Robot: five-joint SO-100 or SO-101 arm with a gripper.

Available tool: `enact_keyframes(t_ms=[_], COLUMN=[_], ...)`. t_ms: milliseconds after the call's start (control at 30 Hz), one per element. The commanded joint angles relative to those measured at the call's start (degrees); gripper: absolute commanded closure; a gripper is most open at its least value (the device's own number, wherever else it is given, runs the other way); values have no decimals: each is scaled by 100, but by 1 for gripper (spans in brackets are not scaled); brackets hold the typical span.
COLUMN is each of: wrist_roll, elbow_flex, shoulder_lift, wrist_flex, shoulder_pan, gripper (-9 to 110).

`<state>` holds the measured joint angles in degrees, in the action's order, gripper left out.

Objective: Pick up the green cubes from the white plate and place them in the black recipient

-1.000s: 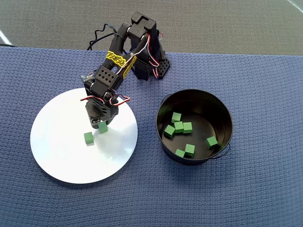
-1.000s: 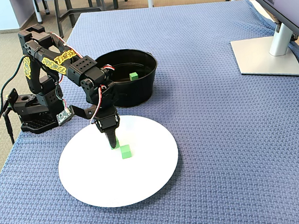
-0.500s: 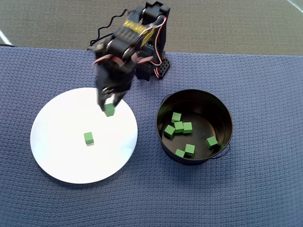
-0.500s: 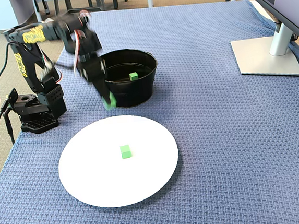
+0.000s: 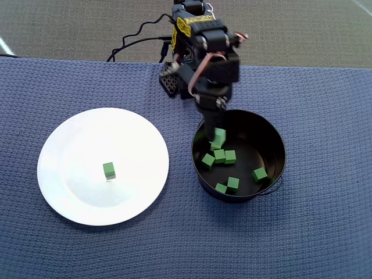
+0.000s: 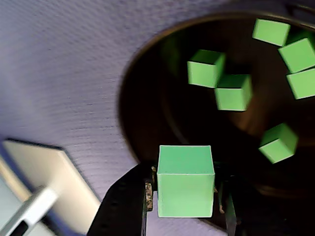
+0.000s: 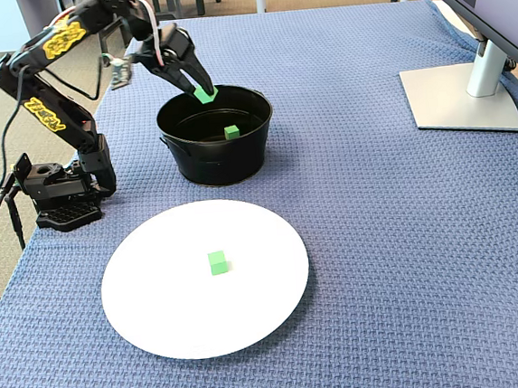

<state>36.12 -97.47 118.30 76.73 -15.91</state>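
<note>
From the overhead view I had the gripper (image 5: 217, 137) over the near-arm side of the black pot (image 5: 273, 131), clamped on one green cube (image 5: 219, 135). Seven more cubes (image 5: 225, 156) sat loose on the pot floor, and a single cube (image 5: 108, 170) was left on the white plate (image 5: 70, 197), which sat well apart to the pot's left on the blue woven mat (image 5: 325, 93).

Wrist view was a bit blurry, but the held cube (image 6: 185, 181) was squeezed snugly between the two black fingers (image 6: 129, 199), with the pot's dark interior (image 6: 147, 113) and several loose cubes (image 6: 233, 92) below it.

In the fixed view the gripper (image 7: 203, 93) held its cube (image 7: 203, 94) just above the pot's far rim (image 7: 237, 91). The lone cube (image 7: 217, 262) sat near the middle of the plate (image 7: 160, 302), and a monitor stand (image 7: 464, 94) stood off to the right.
</note>
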Motion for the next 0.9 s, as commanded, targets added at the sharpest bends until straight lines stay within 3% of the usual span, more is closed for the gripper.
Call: enact_keyframes(t_ms=[0,133,367,567,733,867], wrist_roll=[-97,-255,-1063,-1354,-1767,-2030], elbow_flex=[-35,-35,105,879,1723,1371], shoulder_lift=[-686,-1002,-1020,-879,-993,-1433], wrist_flex=[-299,-387,-185,-185,-132,-536], shoulder_pan=[-202,-167,-237,396,2215,3577], gripper=[102,101,67,74,76,78])
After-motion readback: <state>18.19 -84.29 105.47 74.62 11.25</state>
